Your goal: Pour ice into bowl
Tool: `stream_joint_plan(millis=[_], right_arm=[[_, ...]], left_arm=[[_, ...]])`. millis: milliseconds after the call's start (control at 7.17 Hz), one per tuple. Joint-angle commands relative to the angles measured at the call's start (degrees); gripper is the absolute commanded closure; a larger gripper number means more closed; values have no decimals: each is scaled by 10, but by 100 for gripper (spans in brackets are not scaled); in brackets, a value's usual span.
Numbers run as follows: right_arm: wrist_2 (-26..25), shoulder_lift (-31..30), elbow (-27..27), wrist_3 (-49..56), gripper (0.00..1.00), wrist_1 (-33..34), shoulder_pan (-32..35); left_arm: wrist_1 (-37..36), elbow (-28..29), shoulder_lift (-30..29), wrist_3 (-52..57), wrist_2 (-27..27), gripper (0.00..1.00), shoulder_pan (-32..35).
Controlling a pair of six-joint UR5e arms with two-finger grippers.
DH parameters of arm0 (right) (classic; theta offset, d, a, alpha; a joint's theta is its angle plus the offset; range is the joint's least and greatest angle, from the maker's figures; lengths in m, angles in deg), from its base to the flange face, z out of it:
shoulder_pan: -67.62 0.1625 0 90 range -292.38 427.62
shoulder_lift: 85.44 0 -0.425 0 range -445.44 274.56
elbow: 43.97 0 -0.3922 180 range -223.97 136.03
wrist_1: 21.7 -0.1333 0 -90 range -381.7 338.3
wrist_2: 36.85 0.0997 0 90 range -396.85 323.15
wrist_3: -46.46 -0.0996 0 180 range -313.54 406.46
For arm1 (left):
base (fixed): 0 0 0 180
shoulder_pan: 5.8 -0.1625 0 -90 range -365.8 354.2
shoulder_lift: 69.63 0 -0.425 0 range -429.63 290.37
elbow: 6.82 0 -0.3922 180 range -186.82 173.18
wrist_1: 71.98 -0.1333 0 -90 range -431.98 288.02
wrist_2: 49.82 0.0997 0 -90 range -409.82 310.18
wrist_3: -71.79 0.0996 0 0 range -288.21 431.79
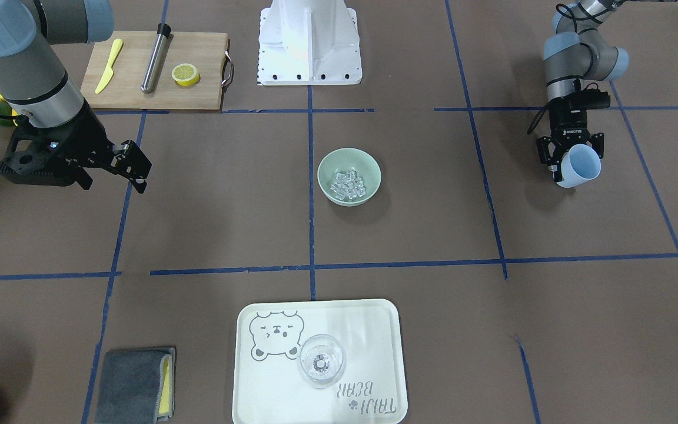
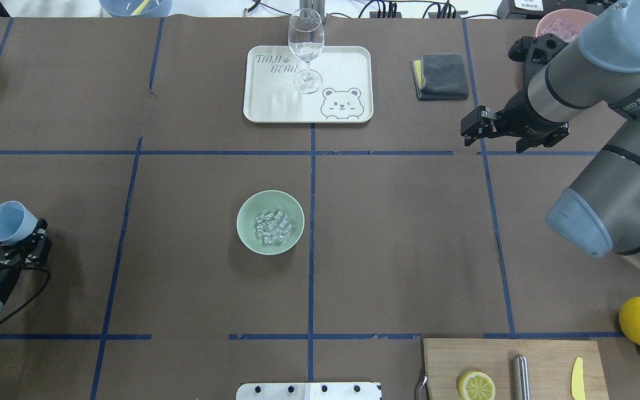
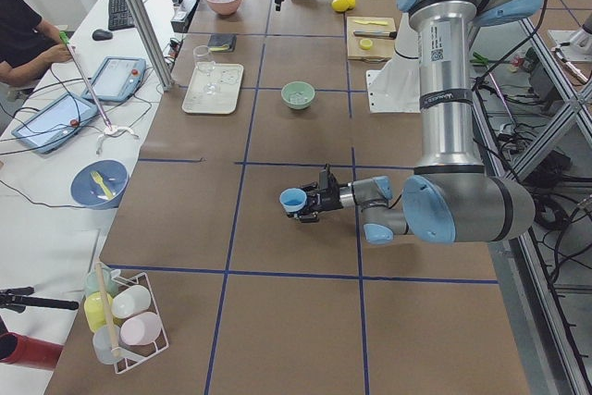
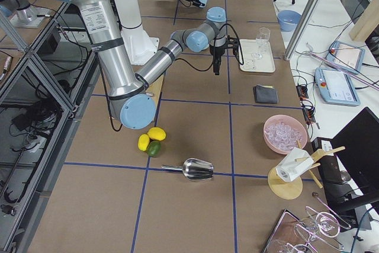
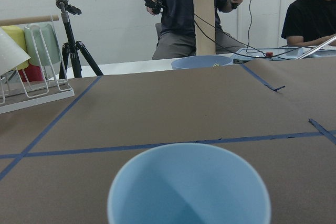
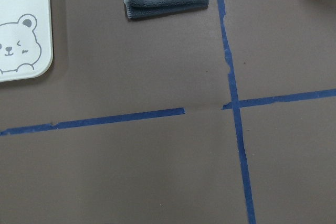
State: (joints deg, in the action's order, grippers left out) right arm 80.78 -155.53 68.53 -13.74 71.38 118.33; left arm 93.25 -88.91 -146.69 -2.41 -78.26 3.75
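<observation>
Mint-green bowl [image 2: 243, 223] holds one ice heap [image 2: 273, 228]; left jaws grip one blue cup [image 2: 8, 222], right jaws parted.

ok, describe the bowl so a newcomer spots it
On the brown table, find the central blue tape line running away from the robot. The bowl sits just left of it in the overhead view, nearer the robot than the bear tray. It is round and pale mint green with clear ice inside; the other ice-filled container is pink.

Robotics lab, taped table [image 1: 433, 206], operators' tablets [image 3: 116, 76]
</observation>
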Motion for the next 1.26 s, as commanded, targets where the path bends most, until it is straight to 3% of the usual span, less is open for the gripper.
stream_joint_plan(millis=[0, 419, 837, 1116], right_arm=[[0, 1, 0, 0, 0, 0, 0], [-1, 1, -2, 0, 0, 0, 0], [0, 2, -4, 0, 0, 0, 0], [0, 1, -4, 1, 0, 0, 0]], left_arm=[[3, -3, -5, 1, -9, 0, 4], [74, -13, 3, 99, -34, 0, 11], [78, -14, 30, 100, -51, 0, 13], [80, -28, 55, 100, -99, 0, 12]])
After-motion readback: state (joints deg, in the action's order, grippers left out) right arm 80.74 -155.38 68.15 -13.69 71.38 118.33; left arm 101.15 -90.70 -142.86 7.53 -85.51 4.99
